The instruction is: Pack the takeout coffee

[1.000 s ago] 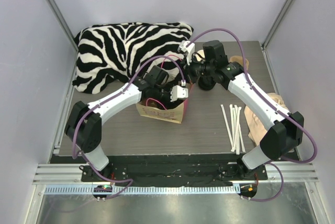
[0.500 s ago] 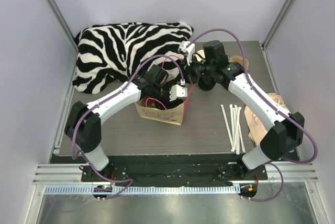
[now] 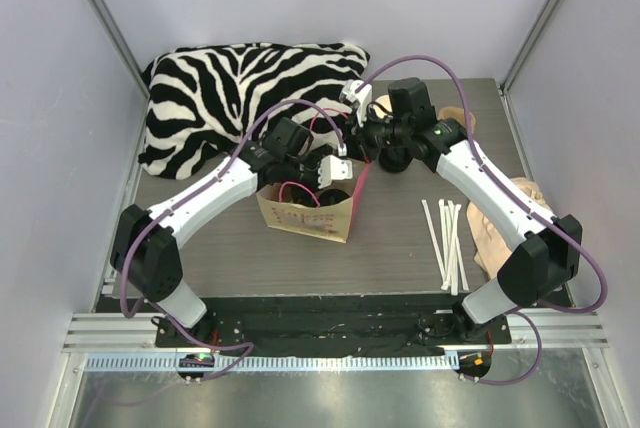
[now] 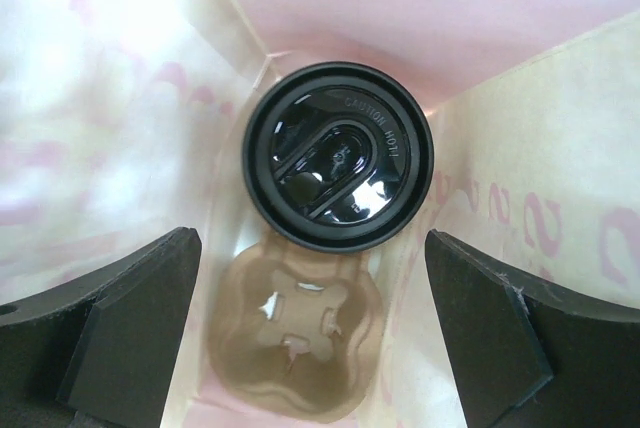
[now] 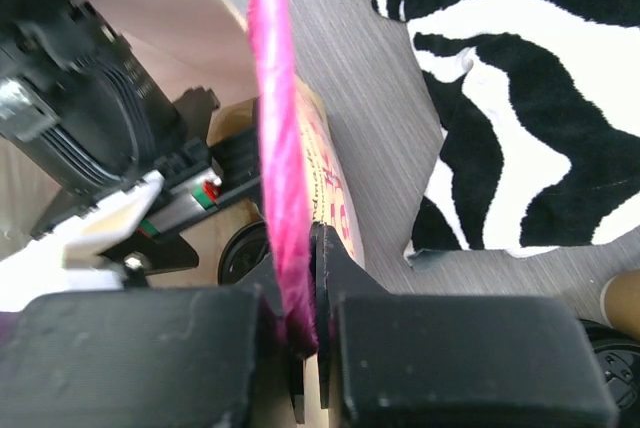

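The takeout coffee (image 4: 338, 155), a cup with a round black lid, stands inside the brown paper bag (image 3: 305, 216) in a cardboard cup carrier (image 4: 295, 333). Its lid also shows in the right wrist view (image 5: 245, 253). My left gripper (image 4: 310, 348) is open and empty, reaching down into the bag's mouth (image 3: 325, 173) with its fingers (image 4: 130, 318) apart on either side of the carrier's free slot. My right gripper (image 5: 300, 288) is shut on the bag's pink handle (image 5: 283, 148) and holds it up at the bag's far right corner (image 3: 358, 140).
A zebra-striped cloth (image 3: 240, 98) lies at the back left. Loose black lids (image 3: 395, 160) and paper cups (image 3: 380, 103) sit behind the right gripper. White straws (image 3: 445, 238) and a beige cloth (image 3: 505, 223) lie on the right.
My left gripper has barely moved, and the left arm's elbow has swung left. The right gripper keeps holding the handle in place.
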Tool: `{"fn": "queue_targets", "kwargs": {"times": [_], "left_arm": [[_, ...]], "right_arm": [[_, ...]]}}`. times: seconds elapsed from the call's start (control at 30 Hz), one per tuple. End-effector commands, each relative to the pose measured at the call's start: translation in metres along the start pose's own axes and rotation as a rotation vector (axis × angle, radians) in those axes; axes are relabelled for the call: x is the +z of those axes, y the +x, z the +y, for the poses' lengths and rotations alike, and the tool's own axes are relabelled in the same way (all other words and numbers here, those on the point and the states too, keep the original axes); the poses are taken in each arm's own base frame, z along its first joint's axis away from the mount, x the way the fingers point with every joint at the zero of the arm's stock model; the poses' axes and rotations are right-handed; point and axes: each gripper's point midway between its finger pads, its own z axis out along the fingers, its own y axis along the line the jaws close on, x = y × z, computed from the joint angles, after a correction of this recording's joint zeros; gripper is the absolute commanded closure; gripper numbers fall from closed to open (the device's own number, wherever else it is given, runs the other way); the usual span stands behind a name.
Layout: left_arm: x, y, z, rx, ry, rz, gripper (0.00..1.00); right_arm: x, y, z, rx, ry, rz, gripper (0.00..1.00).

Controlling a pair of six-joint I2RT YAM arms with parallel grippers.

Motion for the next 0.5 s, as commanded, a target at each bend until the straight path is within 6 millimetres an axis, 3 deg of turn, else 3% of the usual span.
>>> {"fn": "queue_targets", "kwargs": {"times": [0.0, 0.47], "left_arm": [[-0.0293, -0.0453, 0.0206, 0.086, -0.096, -0.135, 0.0], [-0.0369, -0.0518, 0.0167, 0.105, -0.09, -0.153, 0.0]], "right_arm": [[-0.007, 0.011, 0.0224, 0.024, -0.07, 0.044, 0.99], [-0.0055, 0.0127, 0.0199, 0.007, -0.066, 0.05, 0.99]]}}
